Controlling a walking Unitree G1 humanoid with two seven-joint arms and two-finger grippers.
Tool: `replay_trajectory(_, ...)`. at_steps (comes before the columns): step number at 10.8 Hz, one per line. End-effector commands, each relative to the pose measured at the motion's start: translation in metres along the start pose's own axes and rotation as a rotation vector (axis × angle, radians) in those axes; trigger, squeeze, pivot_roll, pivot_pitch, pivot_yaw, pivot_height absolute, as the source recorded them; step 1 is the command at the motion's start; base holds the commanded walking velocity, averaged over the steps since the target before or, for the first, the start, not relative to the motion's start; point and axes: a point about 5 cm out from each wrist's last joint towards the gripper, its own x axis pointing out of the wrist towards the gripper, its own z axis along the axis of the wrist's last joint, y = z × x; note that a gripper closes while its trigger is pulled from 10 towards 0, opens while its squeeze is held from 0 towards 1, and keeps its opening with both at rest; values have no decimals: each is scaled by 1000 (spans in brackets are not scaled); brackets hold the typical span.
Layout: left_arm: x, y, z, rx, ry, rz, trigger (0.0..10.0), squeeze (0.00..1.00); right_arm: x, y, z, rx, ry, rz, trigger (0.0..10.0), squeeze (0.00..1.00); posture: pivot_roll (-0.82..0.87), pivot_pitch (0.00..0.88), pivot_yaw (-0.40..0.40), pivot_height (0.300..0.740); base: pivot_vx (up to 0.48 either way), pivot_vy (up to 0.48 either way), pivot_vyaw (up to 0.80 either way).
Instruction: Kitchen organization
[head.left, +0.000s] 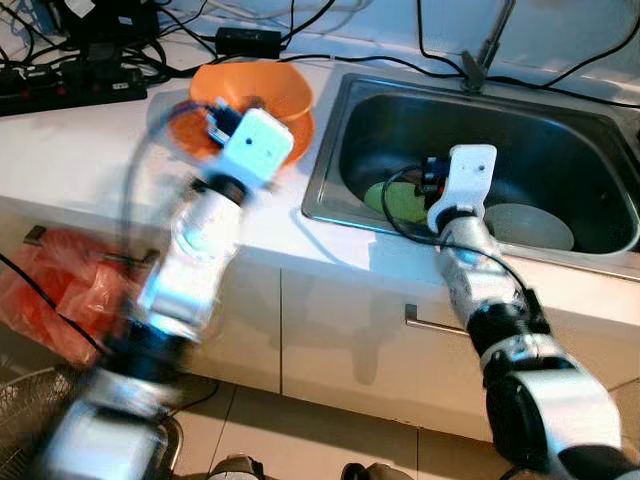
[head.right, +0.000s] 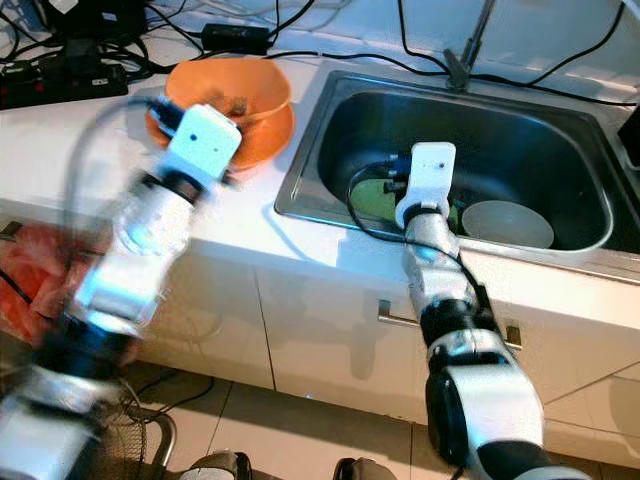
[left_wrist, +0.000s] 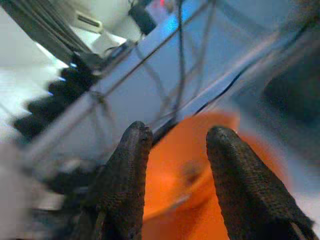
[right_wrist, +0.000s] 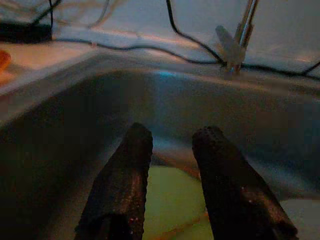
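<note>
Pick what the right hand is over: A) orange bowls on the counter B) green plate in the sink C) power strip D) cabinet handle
B: the right hand reaches into the sink, its open fingers above the green plate; the orange bowls sit by the left hand.

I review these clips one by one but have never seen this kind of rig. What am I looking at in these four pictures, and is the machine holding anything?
This is a humanoid robot with two silver arms, standing at a kitchen counter. The two wide pictures come from cameras on its head, looking down. The other two come from cameras on its wrists, looking along each gripper's black fingers. The left gripper, blurred by motion, is over an orange bowl on the white counter. The right gripper reaches into the steel sink, above a green plate; a pale bowl lies beside that. Both grippers are open and hold nothing. Black cables run along the back.
</note>
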Motion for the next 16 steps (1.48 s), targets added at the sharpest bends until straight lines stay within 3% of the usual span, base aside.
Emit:
replay_trajectory(1,1,-8,1,53,2,-19,10000,0,-1,-1,0,15,-3,-10,10000,0,95,88,-66,740,0,0,0)
replay_trajectory(2,2,-9,-7,161,36,-31,10000,0,-1,-1,-1,17,-1,-9,10000,0,95,80,-64,740,0,0,0)
replay_trajectory(4,5,-14,-18,289,79,-71,10000,0,-1,0,0,25,-7,-11,10000,0,92,76,-60,740,0,0,0)
replay_trajectory(6,9,-17,-26,359,117,-112,10000,0,-1,1,1,32,-11,-12,10000,0,93,77,-59,740,0,0,0)
replay_trajectory(9,23,-13,-28,434,121,-80,10000,0,-2,1,1,37,-14,-14,10000,0,89,80,-57,740,0,0,0)
replay_trajectory(13,34,-10,-35,486,164,-65,10000,0,-2,0,1,38,-13,-18,10000,0,79,88,-55,740,0,0,0)
replay_trajectory(14,36,-9,-36,493,174,-65,8902,0,-2,0,0,38,-12,-18,10000,0,79,88,-55,740,0,0,0)
replay_trajectory(15,37,-9,-36,493,179,-63,549,0,-2,0,0,38,-12,-19,10000,0,77,89,-54,740,0,0,0)
replay_trajectory(16,38,-8,-36,491,182,-60,0,0,-2,1,0,39,-9,-19,10000,0,77,89,-54,740,0,0,0)
